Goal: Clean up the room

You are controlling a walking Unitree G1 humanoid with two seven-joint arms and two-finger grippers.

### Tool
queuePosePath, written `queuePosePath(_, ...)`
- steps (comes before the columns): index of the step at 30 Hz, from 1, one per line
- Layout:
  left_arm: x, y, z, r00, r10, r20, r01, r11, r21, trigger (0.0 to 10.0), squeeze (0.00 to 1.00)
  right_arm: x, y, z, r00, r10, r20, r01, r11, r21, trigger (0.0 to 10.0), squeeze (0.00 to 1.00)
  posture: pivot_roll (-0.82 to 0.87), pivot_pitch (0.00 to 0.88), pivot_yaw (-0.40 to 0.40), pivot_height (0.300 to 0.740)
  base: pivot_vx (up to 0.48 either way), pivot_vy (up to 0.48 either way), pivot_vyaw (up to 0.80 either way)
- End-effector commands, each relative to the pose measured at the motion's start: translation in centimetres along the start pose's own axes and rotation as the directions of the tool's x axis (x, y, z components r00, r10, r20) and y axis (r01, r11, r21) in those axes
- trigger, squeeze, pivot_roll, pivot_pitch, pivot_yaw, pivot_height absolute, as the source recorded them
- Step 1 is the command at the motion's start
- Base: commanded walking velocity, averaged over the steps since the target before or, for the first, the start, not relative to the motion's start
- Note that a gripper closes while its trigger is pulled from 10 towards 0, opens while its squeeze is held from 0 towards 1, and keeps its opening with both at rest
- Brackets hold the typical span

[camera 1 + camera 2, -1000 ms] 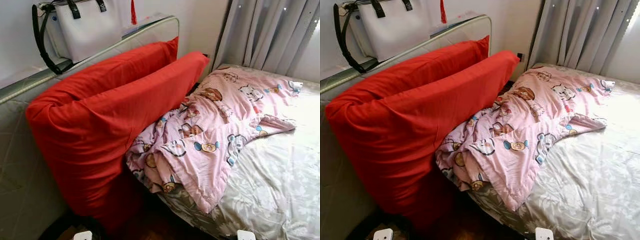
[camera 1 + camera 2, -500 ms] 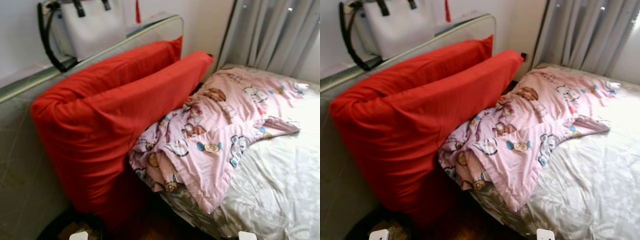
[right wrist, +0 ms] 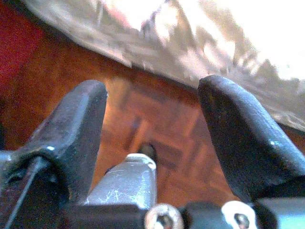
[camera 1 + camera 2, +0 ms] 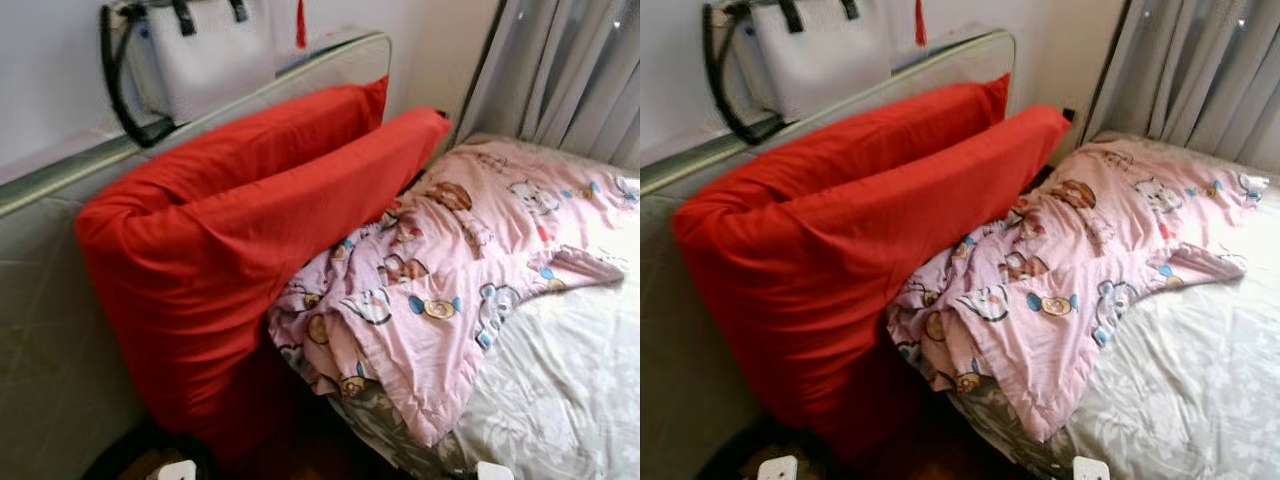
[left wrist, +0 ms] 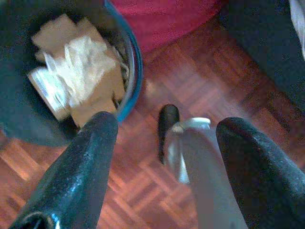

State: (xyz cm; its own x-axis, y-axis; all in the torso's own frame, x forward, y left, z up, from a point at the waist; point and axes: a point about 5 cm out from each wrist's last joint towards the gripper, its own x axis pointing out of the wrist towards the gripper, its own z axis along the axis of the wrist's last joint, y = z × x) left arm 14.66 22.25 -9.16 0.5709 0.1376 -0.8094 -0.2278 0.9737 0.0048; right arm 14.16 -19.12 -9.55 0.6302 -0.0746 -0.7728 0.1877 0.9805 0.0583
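A big folded red cushion is showing at the left. A pink blanket (image 4: 470, 260) with little cartoon animals is showing at the right. The sheet (image 4: 570, 390) is looking grey-white with leaves. A white bag (image 4: 205, 55) with black straps is sitting upper left.

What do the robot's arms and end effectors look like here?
Each end effector has two long, rounded, glossy black fingers: left end effector, right end effector. A silver metal piece sits between each pair, and the right wrist shows silver screws and a thin black cable.

Daylight comes through the curtains (image 4: 570, 80) and overexposes the bed sheet (image 4: 585, 370) beside them. Both wrist views are softly blurred.
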Motion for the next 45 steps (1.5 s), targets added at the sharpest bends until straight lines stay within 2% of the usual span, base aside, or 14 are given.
queuePosePath(1, -0.2, 0.2, -0.7, 1.000, -0.010, -0.026, 0.009, 1.000, -0.004, 10.0, 0.00, -0.3, -0.8, -0.6, 1.000, -0.021, -0.015, 0.021, 1.000, -0.012, 10.0, 0.00, -0.05, 0.000, 0.002, 0.740, 0.296, 0.000, 0.54)
queuePosePath(10, -0.6, 2.1, -0.9, 1.000, 0.011, -0.024, -0.011, 1.000, -0.003, 10.0, 0.00, -0.3, -0.8, -0.6, 1.000, -0.011, -0.005, 0.011, 1.000, 0.006, 10.0, 0.00, -0.05, 0.000, 0.005, 0.740, 0.231, 0.000, 0.27)
queuePosePath(16, -0.2, 0.7, -0.1, 1.000, -0.011, 0.010, 0.011, 1.000, 0.011, 10.0, 0.00, -0.4, -0.7, -0.4, 1.000, 0.008, 0.024, -0.007, 1.000, -0.001, 10.0, 0.00, -0.06, 0.000, 0.013, 0.740, 0.000, 0.000, 0.00)
queuePosePath(18, 0.0, -0.1, 0.3, 0.999, -0.022, 0.028, 0.022, 1.000, 0.011, 10.0, 0.00, 0.1, -0.5, 1.1, 0.998, 0.014, 0.057, -0.014, 1.000, -0.007, 10.0, 0.00, -0.06, 0.000, 0.014, 0.740, 0.000, 0.000, 0.00)
queuePosePath(19, 0.1, -0.5, 0.6, 0.998, -0.032, 0.049, 0.032, 0.999, 0.008, 10.0, 0.00, 1.6, 0.0, 6.2, 0.989, 0.032, 0.147, -0.030, 0.999, -0.021, 10.0, 0.00, -0.06, 0.000, 0.016, 0.740, 0.000, 0.000, 0.00)
queuePosePath(20, 0.1, -0.6, 0.7, 0.998, -0.035, 0.058, 0.035, 0.999, 0.006, 10.0, 0.00, 1.8, 0.2, 7.6, 0.984, 0.039, 0.175, -0.035, 0.999, -0.025, 10.0, 0.00, -0.07, 0.000, 0.019, 0.740, 0.000, 0.000, 0.00)
queuePosePath(24, 0.3, -1.0, 2.1, 0.990, -0.042, 0.133, 0.047, 0.998, -0.037, 10.0, 0.00, 2.0, 0.5, 9.6, 0.969, 0.058, 0.241, -0.049, 0.998, -0.045, 10.0, 0.00, -0.07, 0.000, 0.023, 0.740, 0.000, 0.000, 0.00)
queuePosePath(27, 0.5, -2.0, 4.9, 0.966, -0.060, 0.252, 0.078, 0.995, -0.061, 10.0, 0.00, 1.8, 1.5, 12.0, 0.924, 0.103, 0.367, -0.087, 0.994, -0.060, 10.0, 0.00, -0.08, 0.000, 0.027, 0.740, 0.000, 0.000, 0.00)
queuePosePath(31, 0.3, -1.5, 8.5, 0.903, -0.064, 0.425, 0.105, 0.992, -0.074, 10.0, 0.00, 1.6, 1.9, 13.1, 0.893, 0.124, 0.433, -0.110, 0.992, -0.057, 10.0, 0.00, -0.08, 0.000, 0.024, 0.740, 0.000, 0.000, 0.00)
queuePosePath(32, 0.0, -1.5, 9.7, 0.873, -0.063, 0.483, 0.107, 0.992, -0.064, 10.0, 0.00, 1.6, 2.0, 13.2, 0.886, 0.132, 0.444, -0.117, 0.991, -0.060, 10.0, 0.00, -0.08, 0.000, 0.024, 0.740, 0.000, 0.000, 0.00)
queuePosePath(33, -0.8, -1.7, 11.9, 0.800, -0.066, 0.597, 0.102, 0.994, -0.028, 10.0, 0.00, 1.5, 2.3, 13.4, 0.875, 0.144, 0.463, -0.128, 0.990, -0.066, 10.0, 0.00, -0.07, 0.000, 0.022, 0.740, 0.000, 0.000, 0.00)
queuePosePath(34, -1.3, -1.9, 12.7, 0.765, -0.069, 0.640, 0.098, 0.995, -0.011, 10.0, 0.00, 1.4, 2.3, 13.5, 0.869, 0.146, 0.472, -0.131, 0.989, -0.064, 10.0, 0.00, -0.07, 0.000, 0.019, 0.740, 0.000, 0.000, 0.00)
queuePosePath(37, -1.8, -2.8, 12.8, 0.733, -0.072, 0.676, 0.098, 0.995, 0.000, 10.0, 0.00, 1.2, 2.2, 13.5, 0.859, 0.131, 0.495, -0.127, 0.991, -0.041, 10.0, 0.00, -0.07, 0.000, 0.019, 0.740, 0.000, 0.000, 0.00)
queuePosePath(45, -2.7, -4.5, 12.3, 0.710, -0.078, 0.700, 0.114, 0.993, -0.005, 10.0, 0.00, 1.1, 2.3, 13.5, 0.848, 0.145, 0.510, -0.130, 0.989, -0.064, 10.0, 0.00, -0.06, 0.002, 0.004, 0.740, 0.000, 0.000, 0.00)
